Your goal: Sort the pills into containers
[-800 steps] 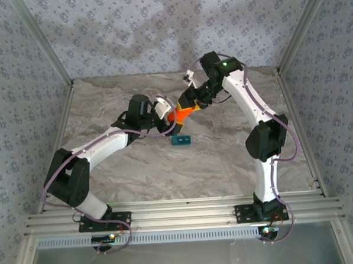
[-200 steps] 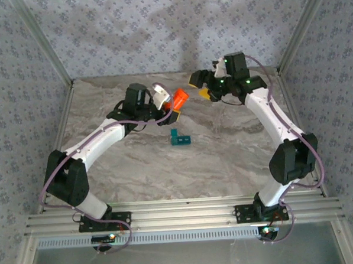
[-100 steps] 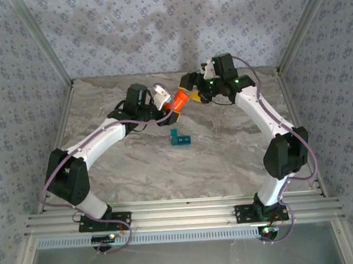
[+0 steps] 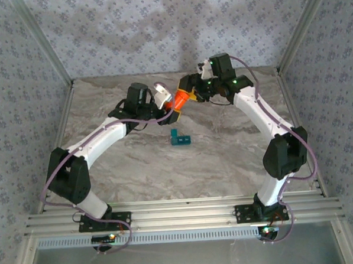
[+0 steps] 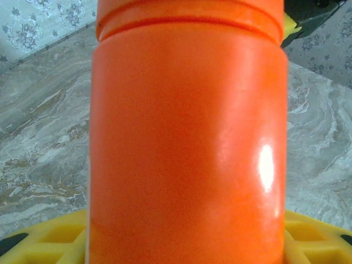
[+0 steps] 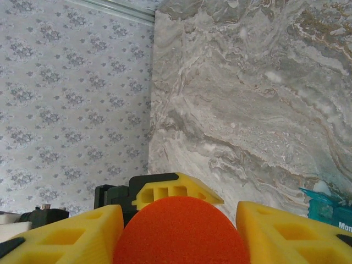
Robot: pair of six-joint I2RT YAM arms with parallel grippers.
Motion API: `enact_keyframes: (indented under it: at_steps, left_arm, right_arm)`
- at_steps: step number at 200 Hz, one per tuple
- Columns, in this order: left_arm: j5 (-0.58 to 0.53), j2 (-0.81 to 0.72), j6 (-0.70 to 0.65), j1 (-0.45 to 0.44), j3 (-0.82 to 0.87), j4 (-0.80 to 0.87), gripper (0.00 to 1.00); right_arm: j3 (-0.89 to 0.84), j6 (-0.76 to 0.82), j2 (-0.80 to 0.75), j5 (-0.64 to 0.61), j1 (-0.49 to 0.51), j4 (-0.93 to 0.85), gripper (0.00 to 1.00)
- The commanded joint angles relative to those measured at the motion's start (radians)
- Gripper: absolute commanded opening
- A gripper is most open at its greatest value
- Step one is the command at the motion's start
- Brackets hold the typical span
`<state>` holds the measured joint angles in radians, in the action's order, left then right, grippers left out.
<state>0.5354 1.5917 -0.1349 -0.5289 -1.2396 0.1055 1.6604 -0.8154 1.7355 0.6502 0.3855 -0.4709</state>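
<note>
My left gripper (image 4: 170, 110) is shut on the body of an orange cylindrical bottle (image 4: 178, 100) and holds it tilted above the table's far middle. In the left wrist view the bottle (image 5: 187, 137) stands between yellow fingers (image 5: 44, 242). My right gripper (image 4: 190, 94) meets it from the right. Its yellow fingers (image 6: 66, 236) press both sides of the round orange cap (image 6: 181, 231). The containers, a small teal pill box (image 4: 180, 139), lie on the table just in front of the bottle, also at the right edge of the right wrist view (image 6: 330, 206). The pills are hidden.
The marbled table (image 4: 137, 163) is walled by patterned panels on three sides. An aluminium rail (image 4: 181, 216) with both arm bases runs along the near edge. The left arm's links stretch across the left half, the right arm's along the right side.
My right gripper has swung left from its spot apart from the bottle and closed around the cap. The left arm and the bottle have barely moved.
</note>
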Motion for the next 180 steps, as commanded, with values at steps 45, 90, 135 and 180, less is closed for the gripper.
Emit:
enact_keyframes:
  at_steps: [45,90,135,180]
  left_arm:
    - [0.039,0.01,0.068,0.033,-0.048,-0.074,0.0]
    - [0.161,-0.005,0.177,0.076,-0.06,-0.131,0.0]
    - [0.2,-0.022,0.207,0.084,-0.056,-0.152,0.0]
    - [0.061,-0.032,0.043,0.066,-0.049,-0.04,0.0]
  right_arm:
    - [-0.038,0.065,-0.012,0.096,0.0,0.049,0.45]
    - [-0.053,0.293,-0.031,0.199,-0.027,0.07,0.42]
    - [-0.063,0.358,-0.049,0.22,-0.055,0.072,0.49]
    - [-0.079,0.196,-0.12,0.069,-0.118,0.043,0.83]
